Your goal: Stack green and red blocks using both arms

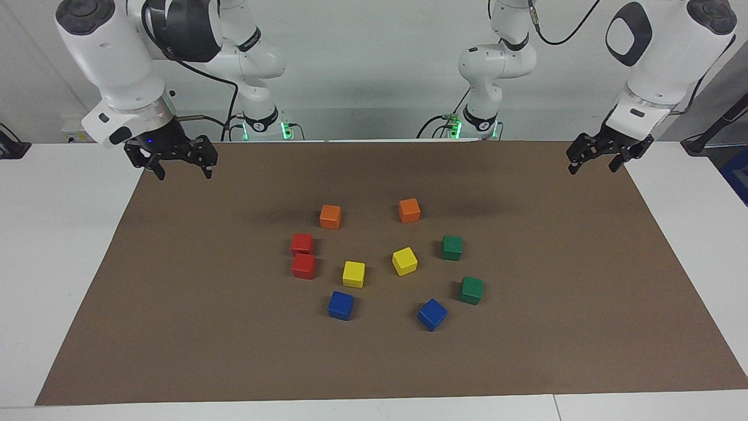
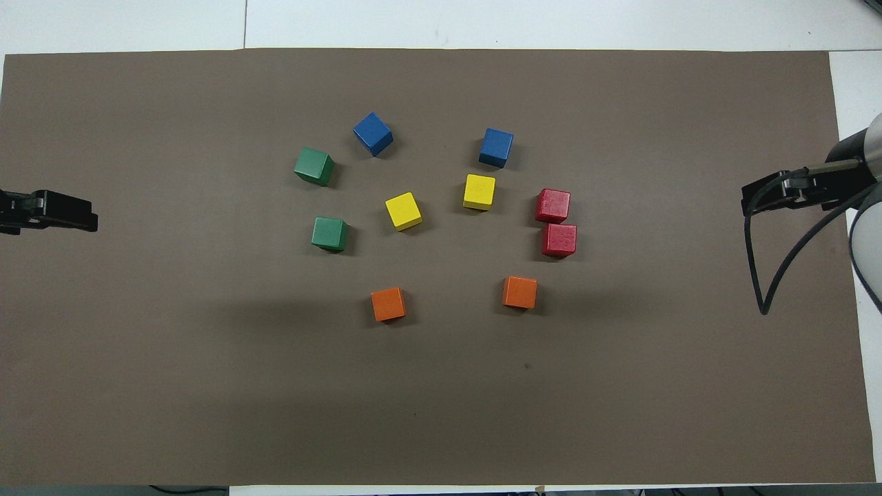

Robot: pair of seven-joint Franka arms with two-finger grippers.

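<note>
1. Green blocks, 2 of them (image 1: 452,247) (image 1: 471,290), sit apart at 3 o'clock of the cluster in the facing view, toward the left arm's end.
2. Red blocks, 2 of them (image 1: 302,244) (image 1: 303,265), touch at 9 o'clock.
3. Orange cubes (image 1: 330,216) sit at 12 o'clock, yellow cubes (image 1: 353,273) in the middle and blue cubes (image 1: 340,305) at 6 o'clock.
4. Left end effector (image 1: 597,161) and right end effector (image 1: 182,165), both released, hover over the brown mat's (image 1: 175,327) left and right edges; wide bare mat rings the cluster.
</note>
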